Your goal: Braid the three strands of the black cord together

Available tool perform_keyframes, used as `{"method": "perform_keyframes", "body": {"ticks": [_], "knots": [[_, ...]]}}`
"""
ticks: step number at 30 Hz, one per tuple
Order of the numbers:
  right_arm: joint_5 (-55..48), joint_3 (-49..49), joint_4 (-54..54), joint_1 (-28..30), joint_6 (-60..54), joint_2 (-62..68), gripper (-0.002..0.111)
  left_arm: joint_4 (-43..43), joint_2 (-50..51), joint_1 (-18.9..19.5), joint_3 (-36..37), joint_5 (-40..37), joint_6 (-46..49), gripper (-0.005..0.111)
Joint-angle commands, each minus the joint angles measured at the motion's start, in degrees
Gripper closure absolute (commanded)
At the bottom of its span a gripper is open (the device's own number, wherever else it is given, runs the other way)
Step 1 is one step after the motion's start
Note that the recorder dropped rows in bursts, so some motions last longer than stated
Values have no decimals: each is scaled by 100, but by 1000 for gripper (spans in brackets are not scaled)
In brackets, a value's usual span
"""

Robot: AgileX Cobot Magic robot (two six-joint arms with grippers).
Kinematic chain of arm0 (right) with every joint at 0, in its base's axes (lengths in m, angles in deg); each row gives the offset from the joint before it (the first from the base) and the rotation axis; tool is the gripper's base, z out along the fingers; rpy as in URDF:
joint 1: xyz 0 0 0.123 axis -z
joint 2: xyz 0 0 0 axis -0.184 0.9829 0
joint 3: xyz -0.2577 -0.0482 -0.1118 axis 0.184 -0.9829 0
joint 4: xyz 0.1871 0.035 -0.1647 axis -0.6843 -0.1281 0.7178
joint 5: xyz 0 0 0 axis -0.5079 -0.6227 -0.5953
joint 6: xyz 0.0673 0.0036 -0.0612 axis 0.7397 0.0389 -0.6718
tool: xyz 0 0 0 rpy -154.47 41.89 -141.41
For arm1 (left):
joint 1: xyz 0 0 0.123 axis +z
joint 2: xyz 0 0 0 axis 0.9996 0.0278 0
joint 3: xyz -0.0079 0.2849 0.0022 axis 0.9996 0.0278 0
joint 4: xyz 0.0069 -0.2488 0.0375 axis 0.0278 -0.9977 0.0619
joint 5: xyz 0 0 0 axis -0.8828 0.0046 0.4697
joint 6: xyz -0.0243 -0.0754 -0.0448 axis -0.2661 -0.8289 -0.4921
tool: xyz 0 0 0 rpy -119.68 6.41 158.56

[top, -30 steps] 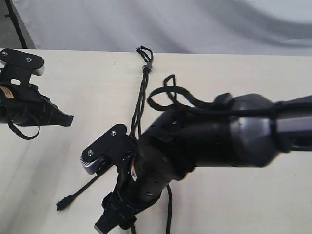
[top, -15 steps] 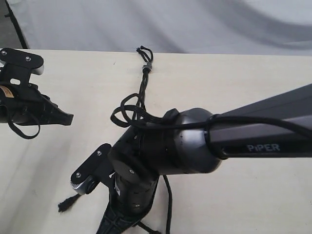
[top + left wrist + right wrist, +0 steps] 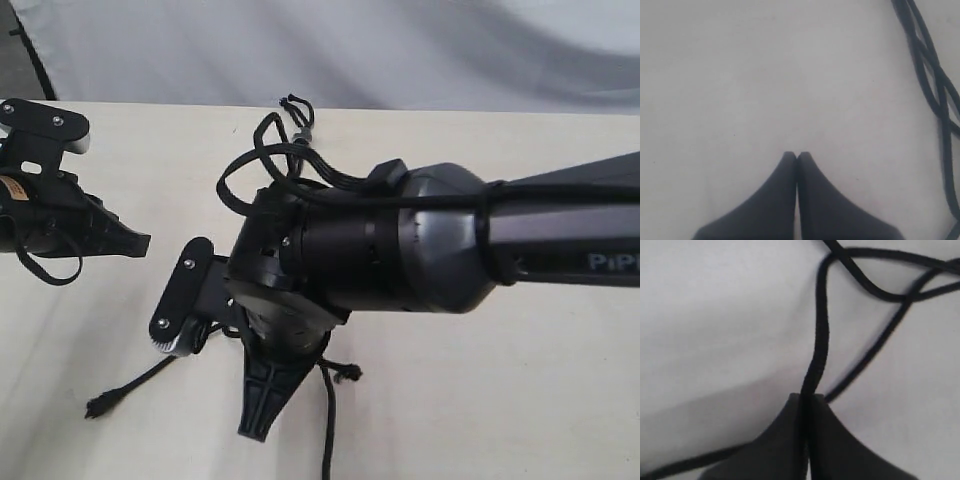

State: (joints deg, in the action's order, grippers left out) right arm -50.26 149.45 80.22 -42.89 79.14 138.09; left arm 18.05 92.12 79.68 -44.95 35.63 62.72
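**Between the right jaws: one strand pinched, two lying free ahead**

At the tips of your right gripper [image 3: 805, 399] the jaws are clenched on one strand [image 3: 820, 335] of the black cord [image 3: 298, 122]. In the right wrist view that strand runs straight out ahead of the tips, in line with the jaws' own axis, then meets the other two strands [image 3: 880, 290], which cross it beyond the tips and off to one side.

In the exterior view the cord's bound end sits at the table's [image 3: 520, 400] far edge, well beyond the right wrist; two knotted tails [image 3: 98, 405] trail out on either side of the gripper. Most of the cord between is hidden under the arm.

Your left gripper [image 3: 797, 156] is clenched on nothing and stands over bare table. The already crossed section of cord [image 3: 932, 85] lies off to one side of its tips, its long axis running roughly parallel to the jaws.

Judgement: the right arm is far the nearer. The next crossing depends on carrying the held strand sideways over its neighbours.
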Motion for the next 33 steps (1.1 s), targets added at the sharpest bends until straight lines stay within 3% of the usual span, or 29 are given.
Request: {"method": "perform_keyframes", "body": {"ticks": [1,9,19,28,33], "knots": [[-7,20,853,353,-66,271,108,-75,-52,18,29,28,-35,106],[106,20,915,800,34,759,108,-75,-52,18,29,28,-35,106],[94,20,-270,765,-97,835,108,-75,-52,18,29,39,-35,106],[-247,20,-2473,193,-1848,813,108,-75,-52,18,29,52,-35,106],[-442,20,-2084,-8,-1929,547,108,-75,-52,18,29,62,-35,106]]}}
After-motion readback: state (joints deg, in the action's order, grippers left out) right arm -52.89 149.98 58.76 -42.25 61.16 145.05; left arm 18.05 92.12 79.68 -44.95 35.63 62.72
